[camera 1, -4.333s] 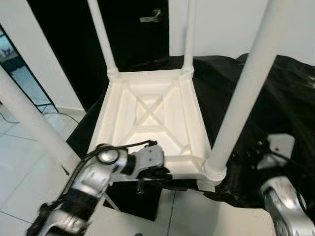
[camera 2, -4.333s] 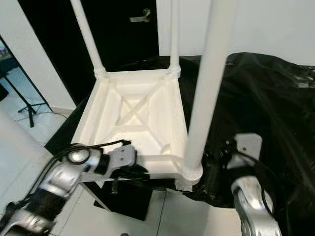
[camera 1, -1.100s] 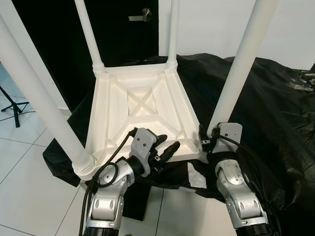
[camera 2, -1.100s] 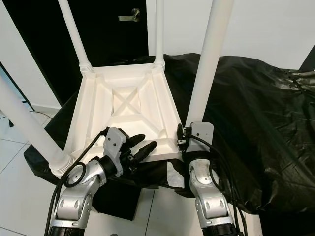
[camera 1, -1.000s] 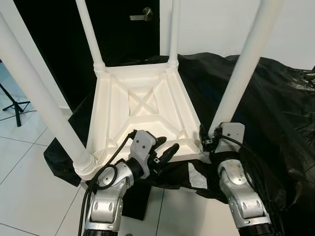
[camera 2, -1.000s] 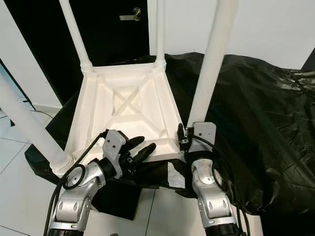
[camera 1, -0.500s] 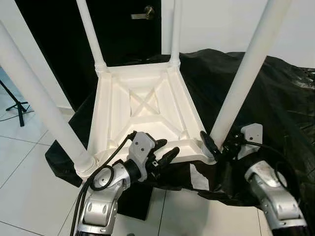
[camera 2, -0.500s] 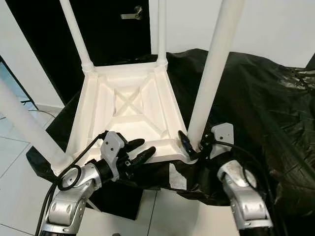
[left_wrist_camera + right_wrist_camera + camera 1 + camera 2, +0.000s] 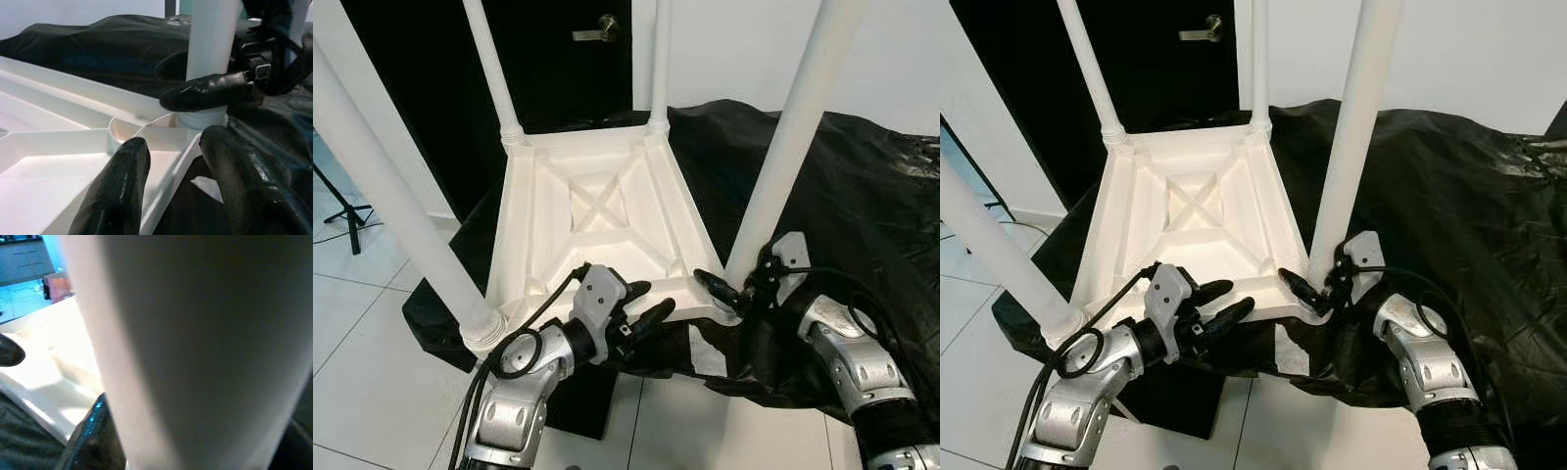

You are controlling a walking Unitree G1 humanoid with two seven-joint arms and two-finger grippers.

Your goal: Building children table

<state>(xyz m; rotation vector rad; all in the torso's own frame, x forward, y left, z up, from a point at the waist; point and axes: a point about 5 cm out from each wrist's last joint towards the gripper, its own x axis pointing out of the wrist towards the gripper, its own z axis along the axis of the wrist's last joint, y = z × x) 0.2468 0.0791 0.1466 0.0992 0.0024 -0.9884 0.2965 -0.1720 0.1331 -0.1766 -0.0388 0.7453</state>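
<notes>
- A white tiled floor (image 9: 352,294) filled the lower left of the head view, with part of a thin black stand (image 9: 340,211) at the left edge.
- The white plastic children's table (image 9: 597,211) lay upside down in the middle of the frame, its ribbed underside up and its four round white legs rising out of the top of the picture.
- The near-left leg (image 9: 382,186) ran from the upper left edge to its socket at the lower left corner of the table.
- The left gripper (image 9: 644,310) sat at lower centre, its two black fingers spread apart. In the left wrist view one finger (image 9: 117,191) lay over the inside of the tray and the other outside, so the near rim stood between them without being pinched.
- Behind the table, at the top of the frame, stood a dark door with a metal lever handle (image 9: 594,29), and a white wall to its right.
- The near-right leg (image 9: 783,147) came down from the upper right to the table's lower right corner.
- The right gripper (image 9: 729,291) was at the foot of that leg, one finger (image 9: 1298,287) on the table side and the leg between the fingers; whether it pressed the leg I cannot tell.
- Crumpled black plastic sheeting (image 9: 871,206) covered the right half of the frame and lay beneath the table.
</notes>
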